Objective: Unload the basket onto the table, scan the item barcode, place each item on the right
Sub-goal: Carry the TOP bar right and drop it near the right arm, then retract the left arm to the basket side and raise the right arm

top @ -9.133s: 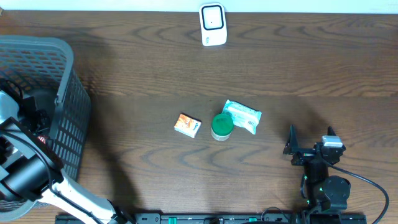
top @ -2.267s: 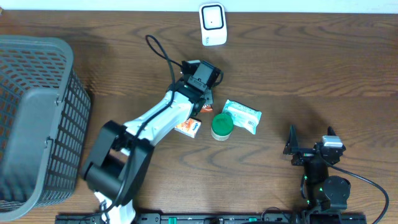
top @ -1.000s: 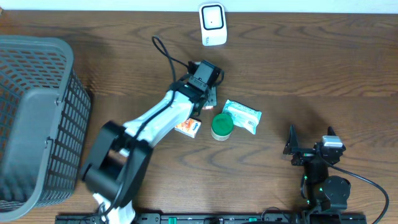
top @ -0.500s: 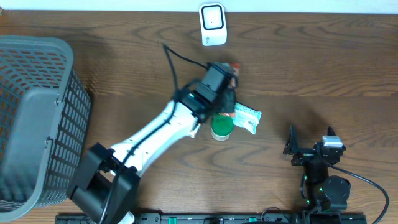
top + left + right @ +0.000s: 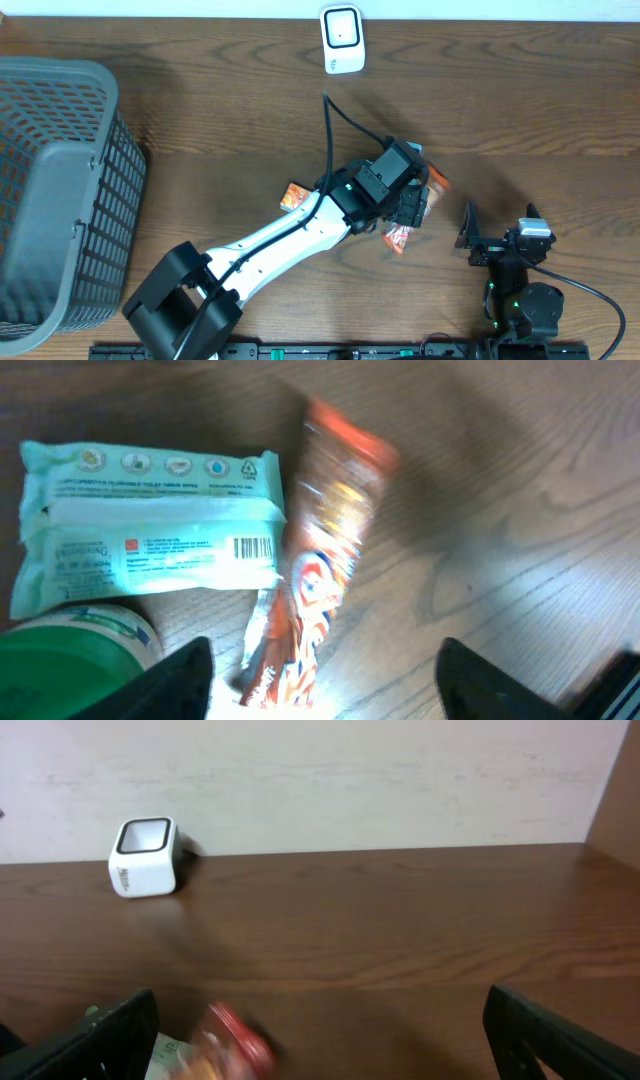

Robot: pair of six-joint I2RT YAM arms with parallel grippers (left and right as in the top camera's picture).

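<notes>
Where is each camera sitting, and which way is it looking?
Overhead: fixed above, looking straight down on the brown wooden table, grey plastic basket and white box-shaped scanner; left arm and right arm show.
Left wrist: on the left arm, looking down at the pale green wipes packet and orange-red snack packet; its open jaws show at the bottom.
Right wrist: on the right arm, low, looking level across the table toward the scanner and pale wall; its open jaws show.
Shared: overhead and right wrist both show the scanner.
</notes>
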